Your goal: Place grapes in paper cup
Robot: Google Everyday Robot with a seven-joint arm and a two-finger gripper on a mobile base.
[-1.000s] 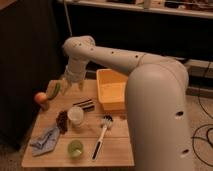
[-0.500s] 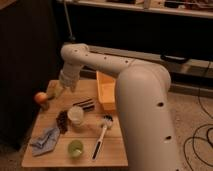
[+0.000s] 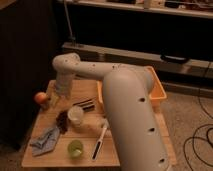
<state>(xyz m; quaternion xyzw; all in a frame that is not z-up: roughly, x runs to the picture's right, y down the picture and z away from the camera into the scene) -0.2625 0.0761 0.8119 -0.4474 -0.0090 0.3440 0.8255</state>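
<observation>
Tool lowered beside fruit, near grapes

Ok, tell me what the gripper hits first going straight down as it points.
Probably the grapes: the gripper hangs pointing down above them, as far as depth shows.

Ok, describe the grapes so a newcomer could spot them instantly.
On the wooden table, find the white paper cup; the grapes lie beside it, left of it in the view. The gripper hangs above them, near an orange-red fruit. Nothing else there is a dark, lumpy, elongated bunch.
</observation>
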